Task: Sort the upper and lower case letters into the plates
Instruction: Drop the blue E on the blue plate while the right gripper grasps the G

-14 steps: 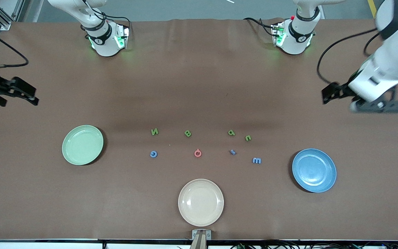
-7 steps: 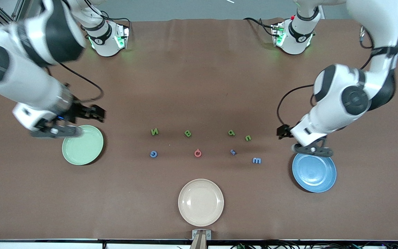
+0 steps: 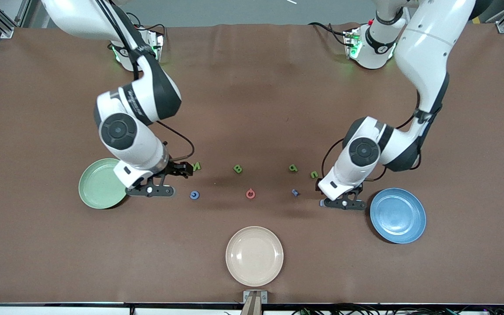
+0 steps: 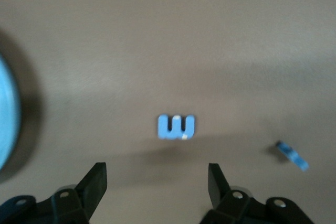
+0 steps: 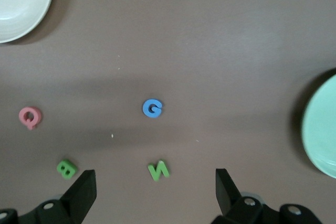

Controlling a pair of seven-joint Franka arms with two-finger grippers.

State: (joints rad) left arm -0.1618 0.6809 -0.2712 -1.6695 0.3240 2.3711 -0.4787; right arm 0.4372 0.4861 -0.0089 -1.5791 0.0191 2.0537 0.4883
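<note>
Approach step: the left gripper [image 4: 157, 182], fingers apart, hangs over the blue m [image 4: 176, 127] beside the blue plate [image 3: 397, 215]; the right gripper [image 5: 156, 187], also spread, hangs over the blue G [image 5: 158, 170] near the mint plate [image 3: 101, 183]. Next, each should descend and close.

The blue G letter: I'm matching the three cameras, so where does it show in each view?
Front view: blue G lies on the table beside the right pincer, between the mint green plate and pink-red letter.
Right wrist view: near centre.
Left wrist view: not in it.
Shared landmark: green N.
</note>
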